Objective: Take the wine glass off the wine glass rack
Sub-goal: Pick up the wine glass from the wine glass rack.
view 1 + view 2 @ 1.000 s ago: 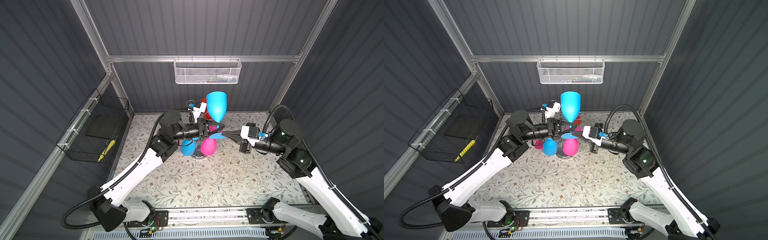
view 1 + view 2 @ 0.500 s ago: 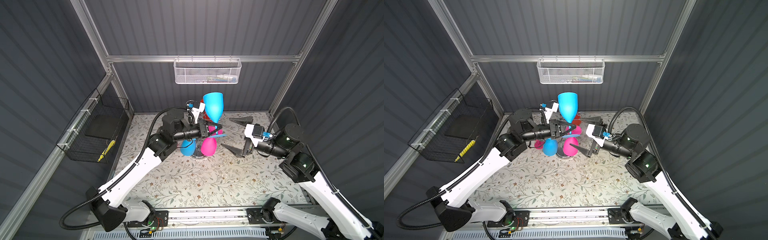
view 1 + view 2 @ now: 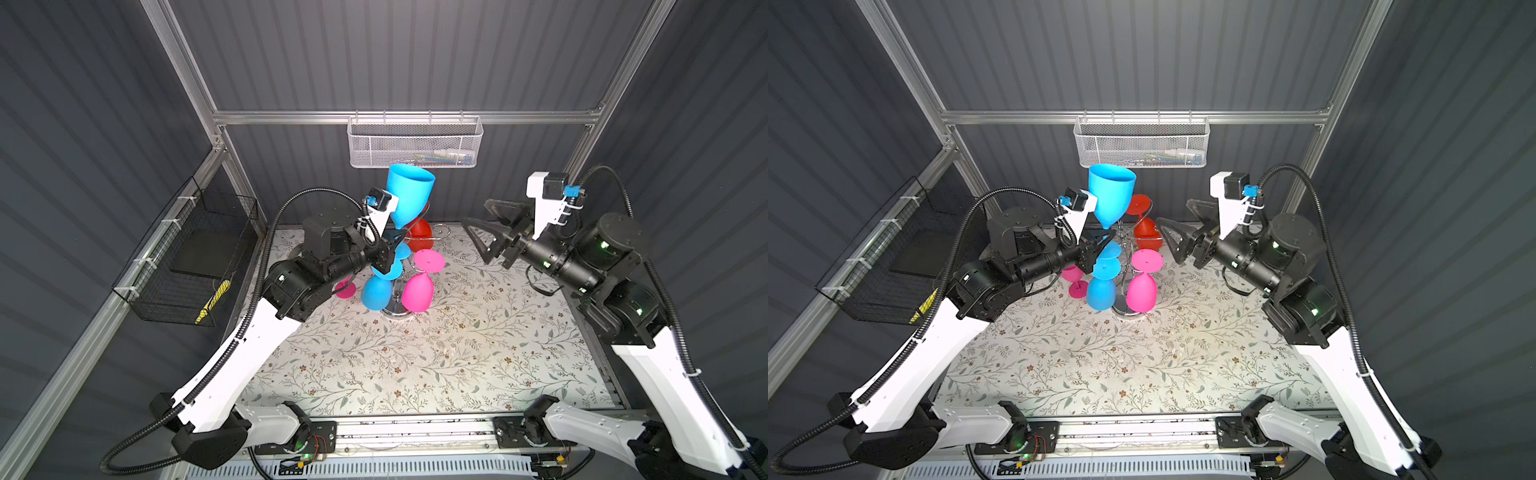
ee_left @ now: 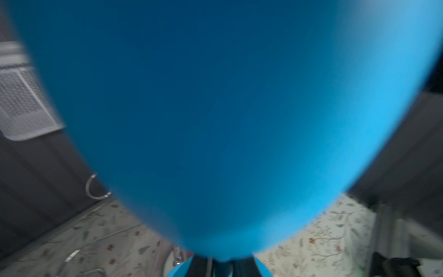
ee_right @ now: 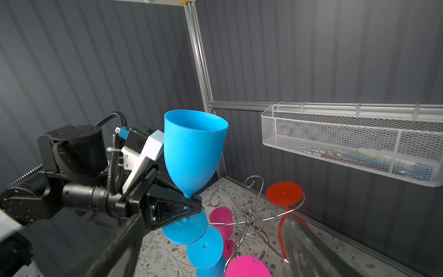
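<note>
Right wrist view: left gripper (image 5: pixel 193 203) fingers are clenched on the stem of the blue wine glass (image 5: pixel 194 153), just under the bowl. Glass is upright, rim up, centre of frame. Its foot sits right below the fingers and overlaps the foot of a second blue glass (image 5: pixel 205 247) hanging bowl-down; touching or not, can't tell.

Wine glass rack (image 5: pixel 249 215) is lower right of the held glass. Its top scroll is beside the bowl's base but apart from it. Red glass (image 5: pixel 284 191) hangs bowl-down off the rack's right-hand arm.

In a top view, right gripper (image 3: pixel 473 212) fingers are spread wide with nothing between them, right of the rack and well apart from it. Pink glass (image 3: pixel 417 293) hangs on the rack at frame centre, rack base on the floral mat (image 3: pixel 415 353). White mesh basket (image 3: pixel 415 145) is on the back wall above the held glass.

Left wrist view: blue bowl fills nearly the whole frame, blurred.
</note>
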`<action>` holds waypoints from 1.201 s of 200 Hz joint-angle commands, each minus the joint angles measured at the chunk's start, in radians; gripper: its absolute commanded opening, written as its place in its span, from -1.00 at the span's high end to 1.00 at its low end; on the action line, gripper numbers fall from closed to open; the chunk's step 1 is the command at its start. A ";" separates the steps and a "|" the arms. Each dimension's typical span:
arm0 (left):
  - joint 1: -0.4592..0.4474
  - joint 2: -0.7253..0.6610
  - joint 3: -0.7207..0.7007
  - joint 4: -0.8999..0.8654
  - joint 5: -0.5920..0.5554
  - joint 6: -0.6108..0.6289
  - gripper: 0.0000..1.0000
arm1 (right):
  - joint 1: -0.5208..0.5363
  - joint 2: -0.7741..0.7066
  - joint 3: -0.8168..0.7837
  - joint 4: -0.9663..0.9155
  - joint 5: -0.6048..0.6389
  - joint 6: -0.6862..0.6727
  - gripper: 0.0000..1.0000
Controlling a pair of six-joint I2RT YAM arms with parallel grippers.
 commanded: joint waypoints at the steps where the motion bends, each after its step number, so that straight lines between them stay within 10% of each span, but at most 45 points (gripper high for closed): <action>1: -0.014 -0.001 -0.026 0.007 -0.138 0.337 1.00 | -0.064 0.066 0.053 -0.124 -0.180 0.241 -0.69; 96: -0.149 -0.034 -0.146 0.150 -0.380 0.808 1.00 | -0.090 0.219 0.146 -0.255 -0.415 0.381 -0.15; 240: -0.165 -0.052 -0.191 0.177 -0.448 0.922 1.00 | -0.114 0.181 0.110 -0.297 -0.401 0.380 0.68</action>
